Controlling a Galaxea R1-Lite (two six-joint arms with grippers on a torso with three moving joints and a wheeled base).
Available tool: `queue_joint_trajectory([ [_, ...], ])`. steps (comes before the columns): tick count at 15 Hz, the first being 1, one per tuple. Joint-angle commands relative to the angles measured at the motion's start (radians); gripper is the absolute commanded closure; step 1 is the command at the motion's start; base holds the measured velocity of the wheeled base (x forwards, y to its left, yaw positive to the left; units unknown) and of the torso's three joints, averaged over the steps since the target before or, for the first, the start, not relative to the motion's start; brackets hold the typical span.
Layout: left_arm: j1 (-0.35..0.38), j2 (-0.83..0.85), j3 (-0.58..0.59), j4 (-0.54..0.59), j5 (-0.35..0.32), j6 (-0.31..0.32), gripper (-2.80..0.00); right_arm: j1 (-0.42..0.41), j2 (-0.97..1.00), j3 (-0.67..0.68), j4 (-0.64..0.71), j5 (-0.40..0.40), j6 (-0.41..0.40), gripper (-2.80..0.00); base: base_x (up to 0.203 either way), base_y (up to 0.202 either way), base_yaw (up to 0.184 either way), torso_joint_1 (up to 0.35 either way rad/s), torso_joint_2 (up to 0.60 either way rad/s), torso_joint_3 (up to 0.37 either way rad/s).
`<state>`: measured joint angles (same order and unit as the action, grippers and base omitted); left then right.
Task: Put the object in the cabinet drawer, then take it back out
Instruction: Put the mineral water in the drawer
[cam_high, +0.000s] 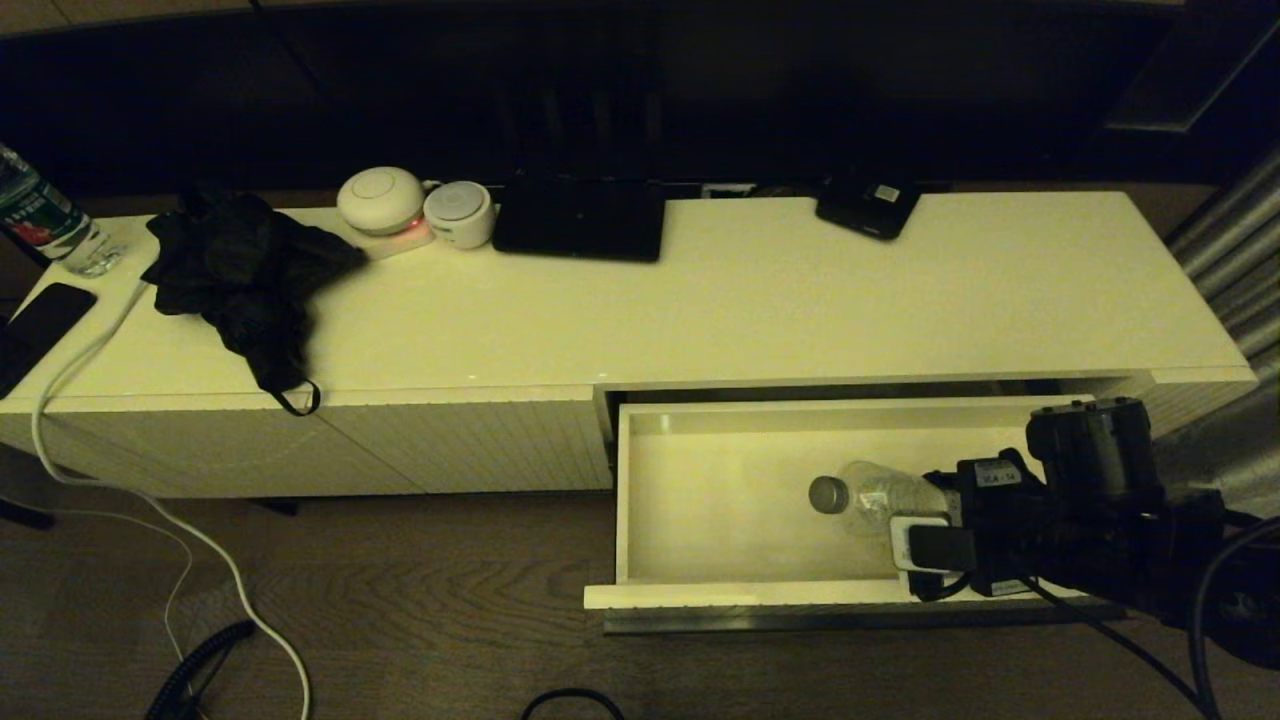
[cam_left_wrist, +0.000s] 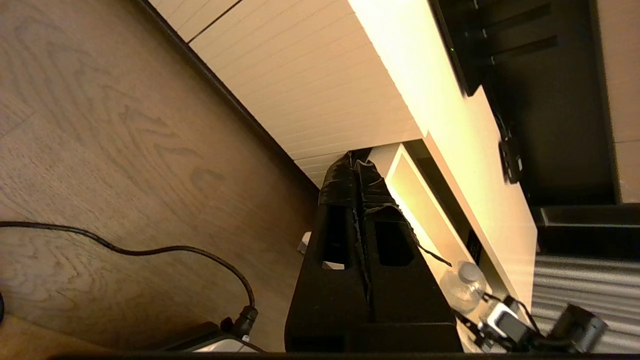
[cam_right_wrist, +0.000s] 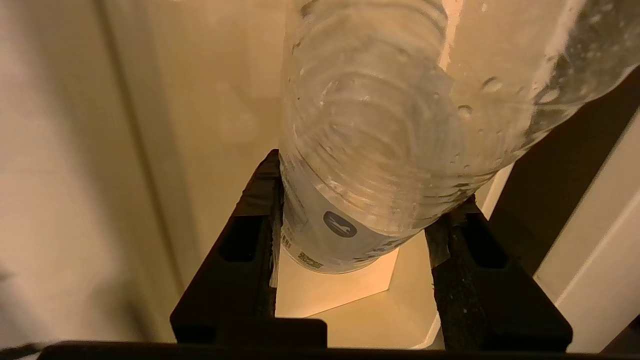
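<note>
The long cream cabinet (cam_high: 760, 300) fills the head view, its top carrying a black cloth bundle (cam_high: 245, 275), two round white gadgets (cam_high: 415, 208), a dark flat device (cam_high: 580, 222) and, at the far left end, a second bottle with a dark label (cam_high: 45, 215). On the robot's right side the cabinet drawer (cam_high: 720, 595) stands pulled well out, its pale interior in full sight.

Inside that drawer's right half is the object (cam_high: 870, 497), the small clear bottle. It leans or lies with its long axis running along the drawer's width, its grey cap towards the drawer's middle and its labelled base towards the right arm. Whether it rests on the drawer floor or hangs just above it I cannot tell.

The right gripper (cam_high: 925, 545) reaches into the drawer from the right and holds the bottle: in the right wrist view the two black fingers (cam_right_wrist: 250, 250) press against either side of the labelled lower part (cam_right_wrist: 340, 230).

The left gripper (cam_left_wrist: 357, 170) is parked low over the wooden floor (cam_left_wrist: 100, 150), fingers together, well apart from the bottle.

So the right arm is the one placed to act, and any release or lift probably turns on that sideways-lying axis.
</note>
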<state>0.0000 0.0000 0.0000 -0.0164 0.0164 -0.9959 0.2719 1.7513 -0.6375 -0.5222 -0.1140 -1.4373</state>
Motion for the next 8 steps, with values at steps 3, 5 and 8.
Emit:
queue_joint_trajectory([
  [3, 0.0, -0.002, 0.0, 0.0, 0.0, -0.006, 0.0, -0.016, 0.049, -0.076, 0.037, 0.0, -0.023, 0.0, 0.0, 0.0, 0.0, 0.0, 0.0, 0.0],
  [5, 0.0, -0.002, 0.0, 0.0, 0.0, -0.006, 0.0, -0.013, 0.053, -0.081, 0.033, 0.002, -0.023, 0.0, 0.0, 0.0, 0.0, 0.0, 0.0, 0.0],
  [8, 0.0, -0.002, 0.0, 0.0, 0.0, -0.006, 0.0, -0.012, 0.052, -0.1, 0.036, 0.011, -0.021, -2.8, 0.0, 0.0, 0.0, 0.0, 0.0, 0.0],
])
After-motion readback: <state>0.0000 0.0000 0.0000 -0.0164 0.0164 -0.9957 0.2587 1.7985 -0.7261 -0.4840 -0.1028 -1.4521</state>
